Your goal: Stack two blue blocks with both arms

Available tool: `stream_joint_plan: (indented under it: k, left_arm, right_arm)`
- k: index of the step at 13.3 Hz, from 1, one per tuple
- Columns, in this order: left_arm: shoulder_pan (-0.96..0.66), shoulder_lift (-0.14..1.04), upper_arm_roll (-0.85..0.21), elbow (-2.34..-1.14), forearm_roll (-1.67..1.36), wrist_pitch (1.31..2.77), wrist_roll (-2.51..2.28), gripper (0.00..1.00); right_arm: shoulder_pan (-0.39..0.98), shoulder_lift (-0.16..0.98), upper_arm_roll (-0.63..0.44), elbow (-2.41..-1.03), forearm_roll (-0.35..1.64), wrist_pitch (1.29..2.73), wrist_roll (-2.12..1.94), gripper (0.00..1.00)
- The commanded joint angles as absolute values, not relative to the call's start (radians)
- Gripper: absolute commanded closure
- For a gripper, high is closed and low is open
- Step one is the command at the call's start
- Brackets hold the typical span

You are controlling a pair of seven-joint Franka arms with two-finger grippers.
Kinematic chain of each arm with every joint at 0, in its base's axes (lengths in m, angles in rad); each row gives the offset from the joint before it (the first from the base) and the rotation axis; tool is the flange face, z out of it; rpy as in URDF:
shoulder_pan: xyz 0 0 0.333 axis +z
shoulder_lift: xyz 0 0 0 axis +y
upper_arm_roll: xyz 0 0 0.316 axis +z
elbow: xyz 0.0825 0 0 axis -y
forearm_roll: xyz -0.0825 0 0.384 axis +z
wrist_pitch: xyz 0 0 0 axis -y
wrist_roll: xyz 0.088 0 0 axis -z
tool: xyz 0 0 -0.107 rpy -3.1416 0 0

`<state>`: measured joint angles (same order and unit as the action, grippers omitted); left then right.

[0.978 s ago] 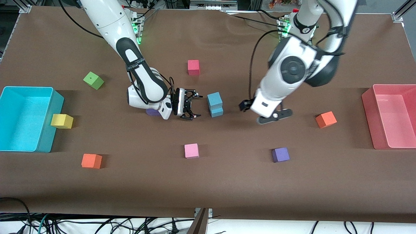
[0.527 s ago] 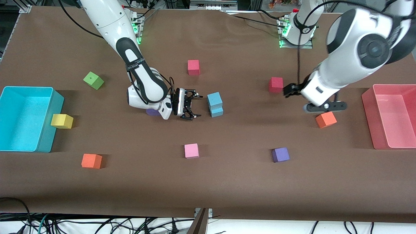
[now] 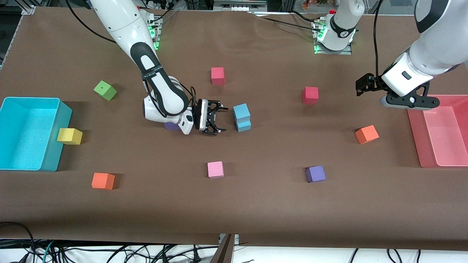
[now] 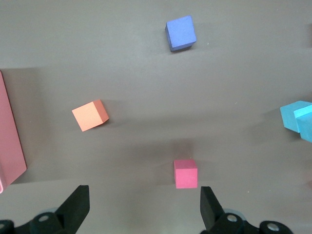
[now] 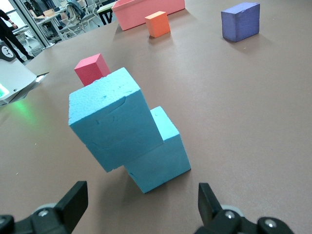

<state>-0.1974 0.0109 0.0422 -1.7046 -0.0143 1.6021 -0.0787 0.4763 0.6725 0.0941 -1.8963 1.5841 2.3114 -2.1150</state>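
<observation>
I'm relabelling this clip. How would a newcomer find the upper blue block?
Start at the right gripper, open and low over mid-table. Just beside it stands a pair of light sky-blue foam cubes; take the upper blue cube. It sits skewed on the lower blue cube, overhanging one edge.

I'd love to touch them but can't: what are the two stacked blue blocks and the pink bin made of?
The blue blocks look like soft foam: matte, faintly grainy faces with small creases and dents, no shine. The top one sits skewed on the lower. The pink bin seems to be moulded plastic: smooth, thin walls with a slight sheen, though that is only a guess from its look.
</observation>
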Motion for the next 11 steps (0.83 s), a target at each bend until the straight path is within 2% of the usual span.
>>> stream_joint_plan:
  k: [1, 11]
  left_arm:
    - [-0.186, -0.034, 0.038, -1.756, 0.009, 1.614, -0.040, 0.00]
    - [-0.170, -0.031, 0.063, -1.761, 0.008, 1.605, -0.034, 0.00]
  right_arm:
    - [0.463, 0.672, 0.107, -1.893, 1.603, 2.304, -2.137, 0.00]
    - [0.463, 0.672, 0.107, -1.893, 1.603, 2.304, -2.137, 0.00]
